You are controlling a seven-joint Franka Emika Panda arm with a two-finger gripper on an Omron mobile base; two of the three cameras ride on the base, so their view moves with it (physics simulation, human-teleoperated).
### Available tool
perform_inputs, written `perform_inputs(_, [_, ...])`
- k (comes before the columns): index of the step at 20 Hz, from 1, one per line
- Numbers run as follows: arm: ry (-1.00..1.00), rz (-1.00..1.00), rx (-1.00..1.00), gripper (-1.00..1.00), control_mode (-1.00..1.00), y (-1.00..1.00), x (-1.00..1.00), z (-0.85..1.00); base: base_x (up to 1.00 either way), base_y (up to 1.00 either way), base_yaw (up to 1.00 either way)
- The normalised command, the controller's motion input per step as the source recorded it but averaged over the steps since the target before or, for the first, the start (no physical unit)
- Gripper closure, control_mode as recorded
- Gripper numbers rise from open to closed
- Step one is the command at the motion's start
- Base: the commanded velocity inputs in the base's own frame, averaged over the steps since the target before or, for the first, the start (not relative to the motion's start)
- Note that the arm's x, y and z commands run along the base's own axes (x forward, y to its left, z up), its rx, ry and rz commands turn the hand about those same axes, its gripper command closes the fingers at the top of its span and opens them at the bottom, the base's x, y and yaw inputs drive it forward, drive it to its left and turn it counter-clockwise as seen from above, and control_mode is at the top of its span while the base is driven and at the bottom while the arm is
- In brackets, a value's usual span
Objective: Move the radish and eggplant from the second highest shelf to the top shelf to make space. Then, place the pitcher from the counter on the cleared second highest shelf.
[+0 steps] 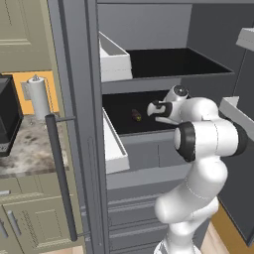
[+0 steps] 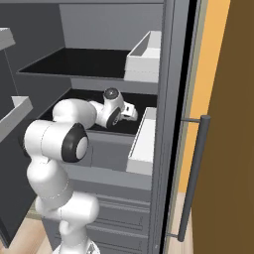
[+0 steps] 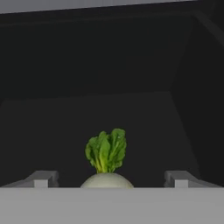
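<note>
My gripper (image 3: 111,179) is open, with its two finger tips (image 3: 41,179) wide apart on either side of the radish (image 3: 107,180). The radish is a pale round root with green leaves, sitting on the black second highest shelf (image 3: 52,131). In the left base view the gripper (image 1: 150,110) reaches into that shelf (image 1: 116,106), just right of the small dark eggplant (image 1: 135,115). The top shelf (image 1: 168,62) above it is a bare black panel. The counter (image 1: 30,149) lies to the left. The pitcher is out of view.
White door bins (image 1: 114,59) (image 1: 114,146) jut out on the left fridge door. A paper towel roll (image 1: 38,96) and a dark appliance (image 1: 6,116) stand on the counter. Grey drawer fronts (image 1: 149,154) sit under the shelf. The right door's bins (image 1: 238,111) hang close to my elbow.
</note>
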Motion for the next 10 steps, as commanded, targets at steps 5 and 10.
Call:
perform_inputs(5, [0.00,0.00,-0.01,1.00,-1.00,0.02,-0.11,-0.45,0.00,0.00,0.00])
perform_inputs(10, [0.00,0.00,-0.03,1.00,-1.00,0.14,-0.33,-0.52,0.00,0.00,0.00])
